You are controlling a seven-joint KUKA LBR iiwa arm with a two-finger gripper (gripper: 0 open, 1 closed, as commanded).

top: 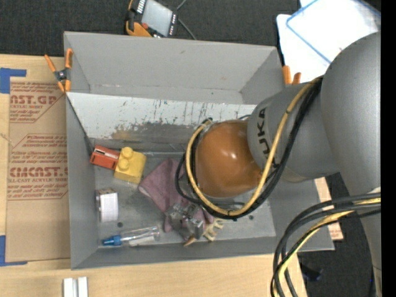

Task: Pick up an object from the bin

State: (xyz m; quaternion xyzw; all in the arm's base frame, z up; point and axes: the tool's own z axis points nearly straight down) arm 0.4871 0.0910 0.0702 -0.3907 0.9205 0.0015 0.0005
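Observation:
My gripper [192, 226] reaches down near the front of the bin, below the orange dome on the wrist. Its metal fingertips sit at the lower edge of a crumpled mauve cloth [159, 182]. A small pale piece [213, 229] lies right beside the fingertips. Just left of them lies a clear tube with a blue cap [131, 236], flat on the bin floor. Whether anything is between the fingers is hidden.
A yellow toy brick [130, 164] and an orange-red block [104, 158] lie at the back left. A white roll [107, 206] stands by the left wall. The arm and its cables cover the bin's right half.

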